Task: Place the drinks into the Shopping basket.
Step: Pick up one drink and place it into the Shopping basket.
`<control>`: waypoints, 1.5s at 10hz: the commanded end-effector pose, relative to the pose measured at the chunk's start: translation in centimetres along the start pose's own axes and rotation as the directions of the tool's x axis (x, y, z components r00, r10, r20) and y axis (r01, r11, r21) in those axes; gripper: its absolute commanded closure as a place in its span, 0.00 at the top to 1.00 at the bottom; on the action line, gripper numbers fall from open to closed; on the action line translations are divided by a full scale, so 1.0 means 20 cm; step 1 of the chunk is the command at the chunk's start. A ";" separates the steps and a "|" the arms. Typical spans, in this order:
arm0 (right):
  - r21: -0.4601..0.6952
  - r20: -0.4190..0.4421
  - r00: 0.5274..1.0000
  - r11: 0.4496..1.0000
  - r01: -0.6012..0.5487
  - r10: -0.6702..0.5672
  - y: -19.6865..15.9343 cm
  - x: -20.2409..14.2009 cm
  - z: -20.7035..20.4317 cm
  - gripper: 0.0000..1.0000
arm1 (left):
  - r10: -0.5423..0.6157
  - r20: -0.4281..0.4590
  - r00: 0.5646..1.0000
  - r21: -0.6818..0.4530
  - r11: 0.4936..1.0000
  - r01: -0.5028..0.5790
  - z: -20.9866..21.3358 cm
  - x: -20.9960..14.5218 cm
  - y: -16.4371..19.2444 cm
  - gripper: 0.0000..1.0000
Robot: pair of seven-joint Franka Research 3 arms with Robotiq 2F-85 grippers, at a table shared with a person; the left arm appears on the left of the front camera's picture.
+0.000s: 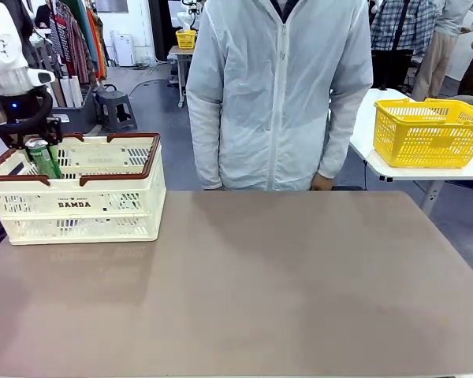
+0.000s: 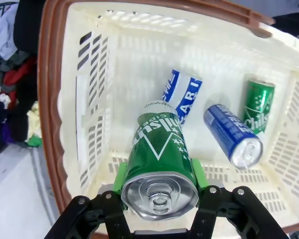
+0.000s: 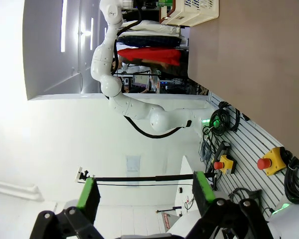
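Green can was clamped in my left gripper above the Shopping basket, ready for release; my right gripper stood apart.

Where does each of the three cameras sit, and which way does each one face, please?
Front: between the arms, facing the person across the table; left hand at the Shopping basket.
Left wrist: above the basket, looking down; its hand grips a green can.
Right wrist: rolled sideways, open right hand, left arm beyond.
Front and left wrist share basket and can.
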State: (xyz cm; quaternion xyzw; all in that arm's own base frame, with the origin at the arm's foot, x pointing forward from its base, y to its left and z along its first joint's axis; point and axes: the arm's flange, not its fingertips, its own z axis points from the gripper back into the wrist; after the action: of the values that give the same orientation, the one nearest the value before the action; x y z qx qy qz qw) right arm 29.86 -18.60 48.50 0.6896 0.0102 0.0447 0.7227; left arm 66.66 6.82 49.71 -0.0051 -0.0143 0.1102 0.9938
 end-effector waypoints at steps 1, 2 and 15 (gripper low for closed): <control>-0.008 -0.014 1.000 1.000 0.018 -0.018 0.03 0.00 0.02 1.00 | 0.006 0.010 1.000 0.030 1.000 -0.007 -0.05 0.06 0.01 0.00; -0.008 -0.014 1.000 1.000 0.018 -0.018 0.03 0.00 0.02 1.00 | 0.010 0.015 1.000 0.029 1.000 -0.011 -0.08 0.09 0.02 0.00; -0.008 -0.014 1.000 1.000 0.018 -0.018 0.03 0.00 0.02 1.00 | -0.079 -0.036 0.996 -0.171 0.983 0.072 0.02 0.07 0.10 1.00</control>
State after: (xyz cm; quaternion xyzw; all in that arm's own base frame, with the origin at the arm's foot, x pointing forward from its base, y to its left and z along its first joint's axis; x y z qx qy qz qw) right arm 29.87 -18.59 48.49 0.6897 0.0104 0.0447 0.7227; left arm 69.35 8.95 49.35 -0.0531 -0.0053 0.1020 0.9934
